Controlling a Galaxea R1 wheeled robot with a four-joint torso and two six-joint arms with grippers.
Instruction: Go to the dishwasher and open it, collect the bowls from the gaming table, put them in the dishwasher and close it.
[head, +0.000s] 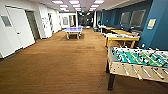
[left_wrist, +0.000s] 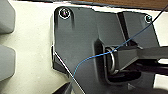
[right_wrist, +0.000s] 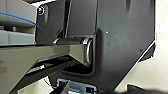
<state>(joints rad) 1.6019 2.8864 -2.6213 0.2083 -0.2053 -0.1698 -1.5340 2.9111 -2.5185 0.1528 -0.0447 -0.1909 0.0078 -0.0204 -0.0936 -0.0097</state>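
Observation:
I am in a long carpeted room. The dishwasher and the bowls are out of view. On the right, past the foosball table (head: 140, 61), stands a pale-topped table with yellow legs (head: 122, 38) bearing colourful flat things; it looks like the gaming table, but I cannot tell for sure. In the wrist views the robot's dark plate (left_wrist: 82, 42) and jointed bar (right_wrist: 37, 57) sit close against its pale body. I cannot make out how either gripper stands.
Brown carpet (head: 62, 65) stretches ahead. A blue table-tennis table (head: 73, 30) stands mid-room further on. Yellow wooden tables (head: 119, 31) line the blue right wall. White doors (head: 18, 27) run along the left wall. The foosball table's corner and dark leg (head: 111, 81) are close on my right.

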